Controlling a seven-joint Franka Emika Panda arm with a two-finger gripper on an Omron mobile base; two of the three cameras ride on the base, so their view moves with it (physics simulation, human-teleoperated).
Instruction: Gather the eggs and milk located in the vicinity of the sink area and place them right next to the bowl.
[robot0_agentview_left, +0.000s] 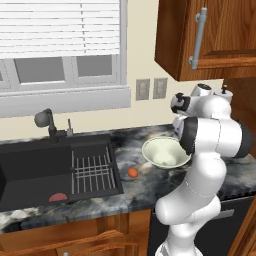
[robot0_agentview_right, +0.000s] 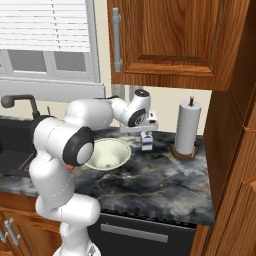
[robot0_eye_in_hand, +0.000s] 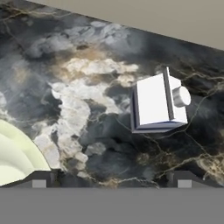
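The milk (robot0_agentview_right: 146, 141) is a small white carton standing on the dark marble counter behind and to the right of the bowl (robot0_agentview_right: 106, 153). Seen from the hand, the milk (robot0_eye_in_hand: 157, 104) lies ahead and right of centre, its round cap pointing right. My gripper (robot0_agentview_right: 142, 130) hovers just above it, open, with nothing between the fingers. An orange-brown egg (robot0_agentview_left: 132, 172) rests on the counter between the sink (robot0_agentview_left: 30, 170) and the pale bowl (robot0_agentview_left: 165, 152). The bowl's rim (robot0_eye_in_hand: 17, 153) shows at the lower left of the hand view.
A wire rack (robot0_agentview_left: 92, 172) sits in the sink's right half and a flat red piece (robot0_agentview_left: 58, 197) lies at its front. The dark faucet (robot0_agentview_left: 47, 120) stands behind. A paper-towel roll (robot0_agentview_right: 187, 129) stands right of the milk. Wooden cabinets (robot0_agentview_right: 165, 40) hang overhead.
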